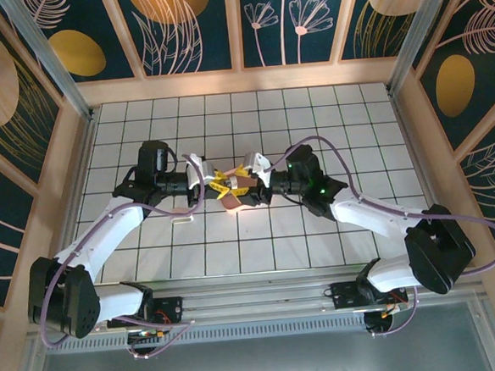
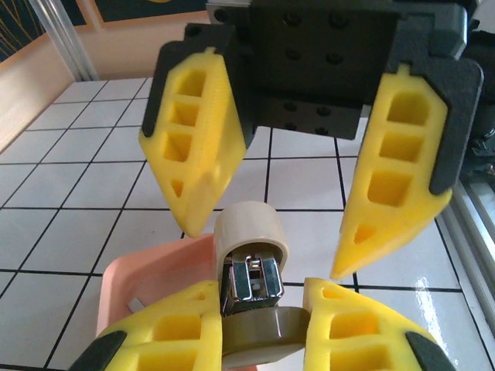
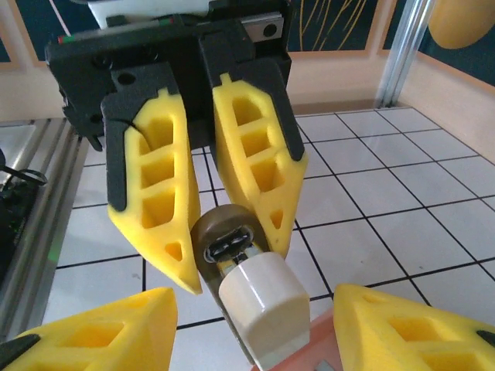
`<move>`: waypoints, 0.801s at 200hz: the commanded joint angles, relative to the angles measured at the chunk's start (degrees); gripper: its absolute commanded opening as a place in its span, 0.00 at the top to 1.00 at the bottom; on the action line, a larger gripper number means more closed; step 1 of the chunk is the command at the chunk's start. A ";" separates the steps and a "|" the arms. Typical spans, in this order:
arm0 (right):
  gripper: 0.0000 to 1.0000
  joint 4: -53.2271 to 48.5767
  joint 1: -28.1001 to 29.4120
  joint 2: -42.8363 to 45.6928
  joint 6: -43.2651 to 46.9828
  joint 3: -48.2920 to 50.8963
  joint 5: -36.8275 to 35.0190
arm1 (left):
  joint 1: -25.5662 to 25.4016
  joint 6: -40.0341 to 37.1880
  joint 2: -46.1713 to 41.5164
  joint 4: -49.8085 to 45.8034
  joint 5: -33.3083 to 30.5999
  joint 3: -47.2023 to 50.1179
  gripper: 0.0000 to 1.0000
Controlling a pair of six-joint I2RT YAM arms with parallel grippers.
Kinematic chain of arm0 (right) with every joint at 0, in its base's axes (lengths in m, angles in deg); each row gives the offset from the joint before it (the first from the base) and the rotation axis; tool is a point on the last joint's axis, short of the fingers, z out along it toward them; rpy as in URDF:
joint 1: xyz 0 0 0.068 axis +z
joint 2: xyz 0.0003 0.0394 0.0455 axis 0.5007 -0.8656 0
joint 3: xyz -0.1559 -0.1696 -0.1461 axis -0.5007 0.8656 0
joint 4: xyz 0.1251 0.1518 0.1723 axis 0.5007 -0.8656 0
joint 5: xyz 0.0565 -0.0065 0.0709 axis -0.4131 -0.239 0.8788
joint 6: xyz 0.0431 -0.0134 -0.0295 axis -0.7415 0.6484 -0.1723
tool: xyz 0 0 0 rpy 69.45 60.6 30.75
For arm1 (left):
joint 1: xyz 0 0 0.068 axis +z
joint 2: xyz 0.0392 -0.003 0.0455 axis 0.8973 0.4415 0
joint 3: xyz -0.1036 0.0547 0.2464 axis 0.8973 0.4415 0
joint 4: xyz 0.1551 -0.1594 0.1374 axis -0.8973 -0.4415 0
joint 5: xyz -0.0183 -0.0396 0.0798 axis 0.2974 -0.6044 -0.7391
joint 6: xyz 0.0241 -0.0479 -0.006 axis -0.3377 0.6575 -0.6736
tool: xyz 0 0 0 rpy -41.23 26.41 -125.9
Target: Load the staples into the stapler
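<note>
The stapler (image 2: 249, 267) is held up over the pink tray (image 2: 147, 274). Its olive-brown base sits between the yellow fingers (image 2: 182, 325) of my left gripper (image 2: 261, 308), which is shut on it. The beige top is hinged up, baring the shiny metal magazine. My right gripper (image 3: 254, 309) faces it from the other side, open, with its fingers (image 3: 116, 328) well apart on either side of the beige top (image 3: 267, 309) and touching nothing. One small grey strip of staples (image 2: 137, 304) lies in the tray. In the top view both grippers meet at the stapler (image 1: 233, 189).
The pink tray (image 1: 232, 207) lies on the white tiled floor just under the two grippers. Wooden walls and metal posts (image 1: 408, 47) ring the floor. The arms' bases stand on the rail at the near edge (image 1: 256, 308).
</note>
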 commanded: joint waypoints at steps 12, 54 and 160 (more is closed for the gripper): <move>0.45 0.42 -0.63 -1.71 -6.86 -2.89 1.75 | 0.14 -3.05 -2.34 1.57 1.34 0.38 1.00; 0.47 1.38 -1.51 -2.48 -12.06 -2.50 -4.09 | 0.14 -3.76 -2.52 1.27 1.84 0.33 1.00; 0.42 8.66 -12.81 0.38 -38.06 5.39 0.40 | 0.14 -1.28 -4.32 7.37 -0.89 2.90 1.00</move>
